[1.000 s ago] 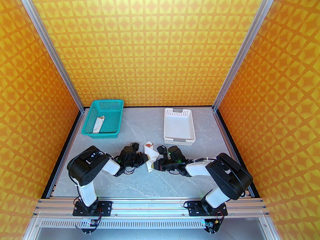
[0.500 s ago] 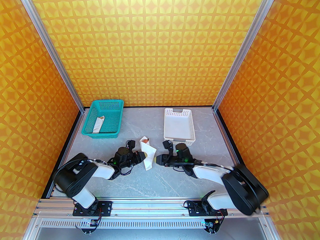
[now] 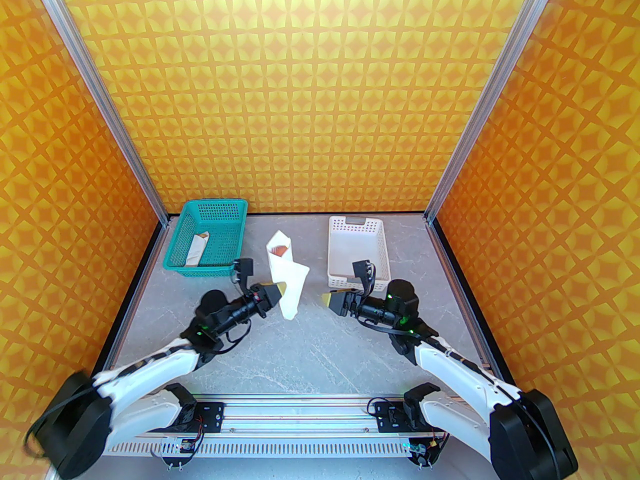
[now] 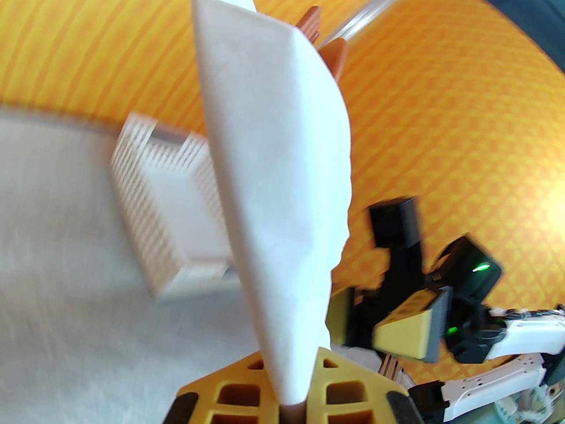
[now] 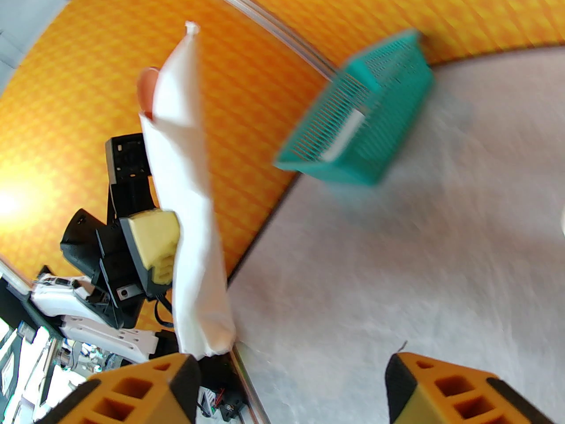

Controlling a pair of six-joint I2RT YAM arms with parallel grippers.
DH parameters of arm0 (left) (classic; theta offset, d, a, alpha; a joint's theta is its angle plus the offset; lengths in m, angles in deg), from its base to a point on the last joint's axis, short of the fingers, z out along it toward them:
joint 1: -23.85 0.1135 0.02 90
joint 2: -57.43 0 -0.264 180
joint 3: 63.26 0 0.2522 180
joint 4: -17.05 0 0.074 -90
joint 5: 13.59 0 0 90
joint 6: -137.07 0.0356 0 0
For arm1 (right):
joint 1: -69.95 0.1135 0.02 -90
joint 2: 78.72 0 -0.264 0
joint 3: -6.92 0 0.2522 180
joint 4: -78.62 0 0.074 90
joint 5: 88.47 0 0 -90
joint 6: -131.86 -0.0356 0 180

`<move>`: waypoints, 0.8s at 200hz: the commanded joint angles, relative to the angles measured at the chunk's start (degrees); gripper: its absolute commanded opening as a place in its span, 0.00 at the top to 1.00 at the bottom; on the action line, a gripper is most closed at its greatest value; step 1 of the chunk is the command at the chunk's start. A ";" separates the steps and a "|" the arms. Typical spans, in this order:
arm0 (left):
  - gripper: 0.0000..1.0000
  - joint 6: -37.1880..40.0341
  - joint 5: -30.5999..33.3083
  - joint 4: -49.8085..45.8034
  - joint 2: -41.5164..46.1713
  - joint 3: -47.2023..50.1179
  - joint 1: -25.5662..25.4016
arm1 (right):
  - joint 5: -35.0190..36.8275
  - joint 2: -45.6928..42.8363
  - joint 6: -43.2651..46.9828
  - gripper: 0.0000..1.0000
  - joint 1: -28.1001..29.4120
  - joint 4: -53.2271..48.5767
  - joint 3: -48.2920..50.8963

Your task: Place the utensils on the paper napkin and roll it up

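Now the L gripper [image 3: 278,290] is clamped tight on the paper napkin [image 3: 285,273], which is rolled into a tube round the utensils [image 3: 278,251]. The grip sits near the roll's lower end, w/ a short stub poking out below it. The roll stands approx upright, held up off the table [image 3: 310,353], leaning slightly. Brown-orange tips stick out past its open top edge. The rest of the utensils is hidden inside, so can't tell which piece is which. One loose flap of paper juts out on the roll's R side, about mid-height.

The R gripper [image 3: 330,300] is spread wide w/ nothing btwn its pads. It is well apart from the roll and pointed toward it.

In the top view the roll lies over the gap btwn the teal basket [image 3: 200,270] and the white basket [image 3: 357,222], touching neither. The R gripper sits just in front of the white basket's near-L corner. The teal basket holds a slim white paper tube [image 3: 195,250] w/ a tan tip.

The near half of the table is bare, and there is a free strip btwn the two grippers. Table side edges and the back wall are well off from both.
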 commanded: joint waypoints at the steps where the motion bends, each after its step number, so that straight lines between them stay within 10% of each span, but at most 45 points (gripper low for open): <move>1: 1.00 6.16 -0.23 -3.50 3.53 -3.96 0.15 | -2.60 -2.15 -2.49 0.23 1.01 7.78 -2.87; 160: 1.00 5.86 -3.87 -2.37 2.88 -11.67 -1.41 | 0.12 12.81 1.95 0.32 15.80 12.00 -20.87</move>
